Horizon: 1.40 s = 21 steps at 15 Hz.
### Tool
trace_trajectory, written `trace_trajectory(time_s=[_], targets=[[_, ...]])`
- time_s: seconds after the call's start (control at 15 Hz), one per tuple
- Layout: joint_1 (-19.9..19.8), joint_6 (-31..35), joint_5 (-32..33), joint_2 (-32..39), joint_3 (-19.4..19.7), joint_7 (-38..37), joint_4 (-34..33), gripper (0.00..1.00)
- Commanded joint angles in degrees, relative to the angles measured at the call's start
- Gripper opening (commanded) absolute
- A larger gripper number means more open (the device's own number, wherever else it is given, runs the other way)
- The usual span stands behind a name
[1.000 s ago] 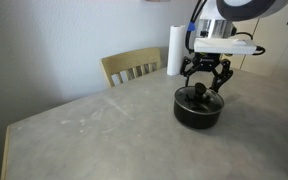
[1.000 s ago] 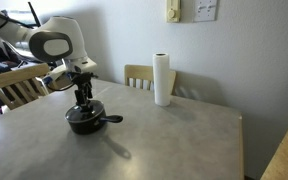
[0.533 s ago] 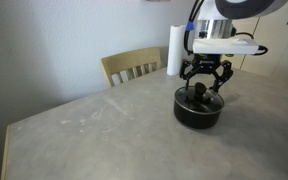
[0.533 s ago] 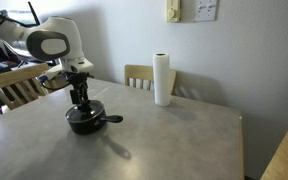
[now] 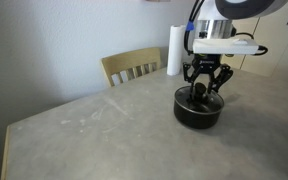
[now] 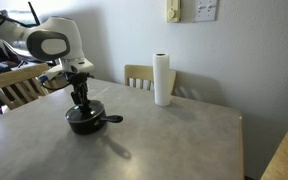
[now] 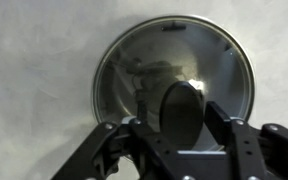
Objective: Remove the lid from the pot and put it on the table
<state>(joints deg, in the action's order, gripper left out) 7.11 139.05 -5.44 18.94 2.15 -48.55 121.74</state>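
The black pot (image 5: 198, 113) (image 6: 85, 123) stands on the grey table (image 5: 94, 135) (image 6: 174, 140), its long handle (image 6: 112, 119) pointing sideways. The glass lid (image 7: 124, 55) with its metal rim lies on the pot. My gripper (image 5: 204, 92) (image 6: 82, 103) (image 7: 180, 125) reaches straight down over it. In the wrist view the black knob (image 7: 184, 108) sits between my fingers. The right finger (image 7: 220, 122) lies against the knob's edge. The left finger is not yet touching the knob.
A white paper-towel roll (image 5: 174, 50) (image 6: 163, 80) stands at the table's far edge, in front of a wooden chair (image 5: 132, 66) (image 6: 142, 75). Another chair (image 6: 14, 85) is behind the arm. Bare tabletop stretches beside the pot in both exterior views.
The fingers have drawn inward around the lid's knob. The arm, the lid and the pot have kept their places.
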Motion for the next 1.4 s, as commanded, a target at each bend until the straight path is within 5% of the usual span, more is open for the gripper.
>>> trace_trajectory(time_s=[0.0, 0.2, 1.33], targets=[[-0.2, -2.1, -1.0, -0.6, -0.5, 0.0, -0.4, 0.32], [0.0, -2.7, -0.4, -1.3, -0.6, -0.1, -0.2, 0.15], [2.7, -10.0, 11.5, -11.8, -1.2, -11.0, 4.5, 0.15]])
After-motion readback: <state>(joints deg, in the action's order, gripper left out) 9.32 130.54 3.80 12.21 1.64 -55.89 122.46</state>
